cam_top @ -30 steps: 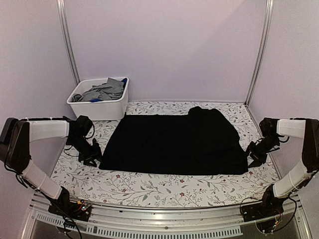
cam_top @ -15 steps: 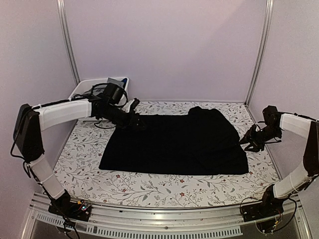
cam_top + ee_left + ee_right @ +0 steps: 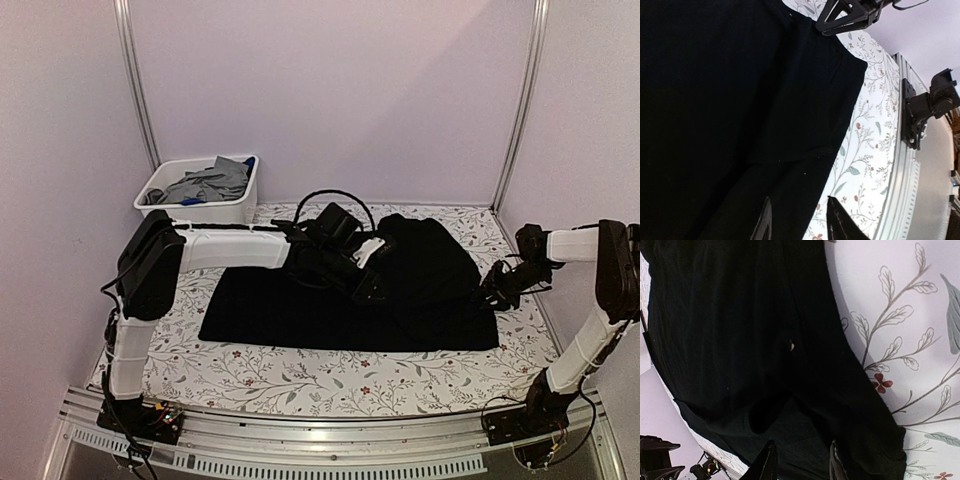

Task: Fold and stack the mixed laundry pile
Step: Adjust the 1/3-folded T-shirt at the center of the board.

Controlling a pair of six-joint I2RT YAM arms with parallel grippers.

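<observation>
Mixed laundry sits in two places in the top view. A black T-shirt point(image 3: 270, 315) lies spread flat, while a grey collared shirt point(image 3: 212, 181) and a scrap of blue garment point(image 3: 190, 201) are bundled in the white plastic bin point(image 3: 215, 218) beyond the T-shirt's far left corner. The left gripper point(image 3: 372, 288) reaches out over the T-shirt's middle, and the right gripper point(image 3: 497, 292) is low at the T-shirt's right edge. By my reading the job is barely begun (one garment laid out, none folded small, no stack anywhere), and the two in the bin are yet to be handled. The T-shirt's far right part looks doubled over itself, so a first fold may be under way.

From the left wrist, the fingers point(image 3: 766, 225) stand apart with nothing between them. They sit above the T-shirt's middle, well back from where black cloth meets the floral tablecloth point(image 3: 865, 145).

From the right wrist, the fingers point(image 3: 765, 465) are likewise spread, just above the T-shirt's edge; whether they touch the cloth I cannot tell. A small light speck point(image 3: 791, 345) shows on the black fabric.

Under the T-shirt the tablecloth is white, printed with grey-green sprigs and small red flowers, and it lies smooth. Pale lilac walls point(image 3: 330, 90) close in behind and beside the T-shirt, with metal posts point(image 3: 135, 80) at the corners and a metal rail point(image 3: 320, 435) on the T-shirt's near side.
</observation>
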